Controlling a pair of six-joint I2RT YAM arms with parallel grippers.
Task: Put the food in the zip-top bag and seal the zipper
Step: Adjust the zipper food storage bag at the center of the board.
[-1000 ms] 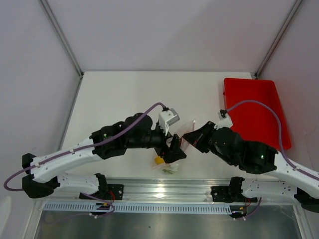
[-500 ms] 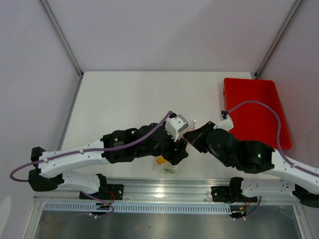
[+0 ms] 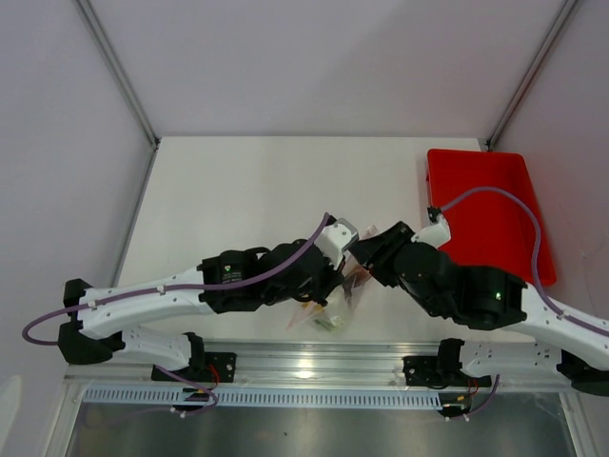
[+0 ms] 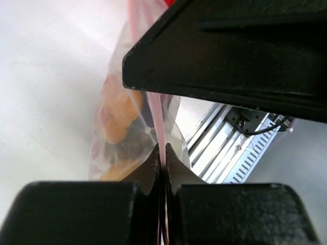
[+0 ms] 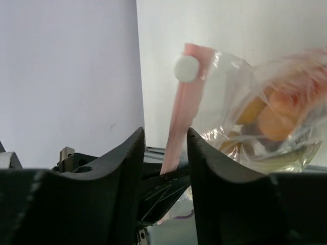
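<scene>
Zip-top bag (image 3: pixel 328 316), clear and crinkled, sits at the middle of the near edge of the white table (image 3: pixel 238 190), just beyond the aluminium rail (image 3: pixel 314 362), between the two grippers. The pictures do not settle whether its lower end rests on the table or hangs just above it. The food is inside it. The right wrist view shows an orange piece (image 5: pixel 278 120) and a yellow piece (image 5: pixel 246 109) pressed against the plastic. The left wrist view shows more tan-orange lumps and a dark piece (image 4: pixel 127 149). From above, a spot of yellow and a bit of green show through the film.

The zipper (image 5: pixel 179 127), a pinkish-red strip, runs up from the body of the bag. A small white round knob (image 5: pixel 186 68) sits at its upper end. The left gripper (image 4: pixel 162 155) is clamped on this strip: its two black fingers meet with only the thin pink band between them, and the filled part of the bag bulges just past their tips. The right gripper (image 5: pixel 164 132) has its fingers parted, and the strip stands in the gap face-on, closer to one finger than the other. Whether it touches that finger cannot be told. In the left wrist view the black body of the right gripper fills the upper part of the picture, almost against the left fingers.

A red rectangular tray (image 3: pixel 481 171) lies well apart on the right side of the table, beside the right arm.
</scene>
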